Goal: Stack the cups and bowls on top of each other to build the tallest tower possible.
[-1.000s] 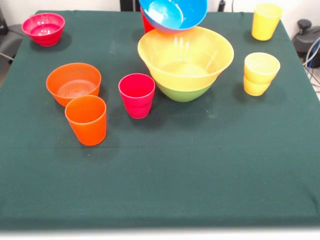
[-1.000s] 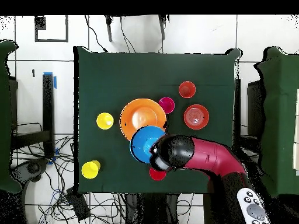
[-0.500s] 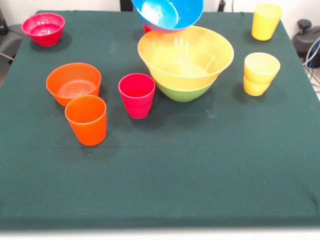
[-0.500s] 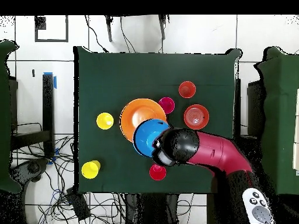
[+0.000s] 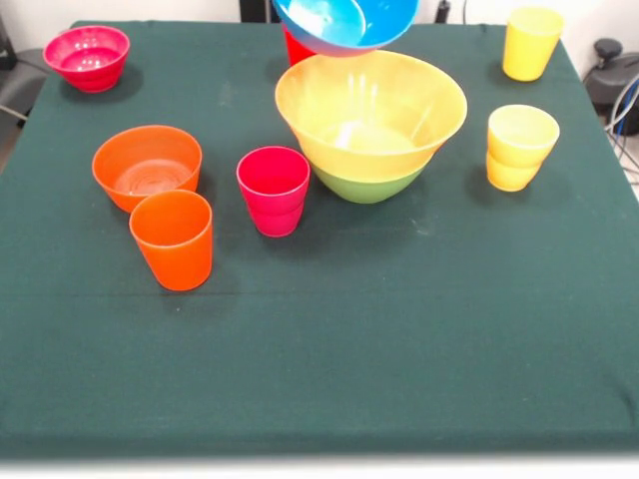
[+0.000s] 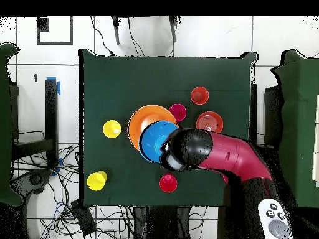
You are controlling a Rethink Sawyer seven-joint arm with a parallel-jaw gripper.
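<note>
1. While the blue bowl (image 5: 346, 24) hangs tilted above the far rim of the yellow bowl (image 5: 370, 112), the arm (image 6: 219, 156) carries it; the jaws themselves are hidden under the arm's wrist in the overhead view and cut off in the front view, so it cannot be told how they stand, though the bowl is clearly off the counter (image 5: 399, 329).
2. The tower (image 5: 369, 135) so far is the yellow bowl nested in the green bowl (image 5: 365, 186), standing near the counter's middle.
3. The step in hand looks to be setting the blue bowl into the yellow one. From overhead, the blue bowl overlaps much of the tower, including its centre.
4. A release from here would likely let the bowl land on the yellow rim, slide or tip, and perhaps knock the red cup (image 5: 295, 47) just behind the tower.
5. The tilt adds risk: a slanted bowl dropped into a glossy one may spin or settle crooked, leaving a poor seat for later cups.
6. Pressing down off-centre could rock the yellow bowl in the green one.
7. Of the remaining pieces, the pink cup stands right beside the tower; well apart from it are the orange cup (image 5: 172, 239) just beside the orange bowl (image 5: 147, 166), the pink bowl (image 5: 87, 57), and the two yellow cups (image 5: 519, 146) (image 5: 530, 42).
</note>
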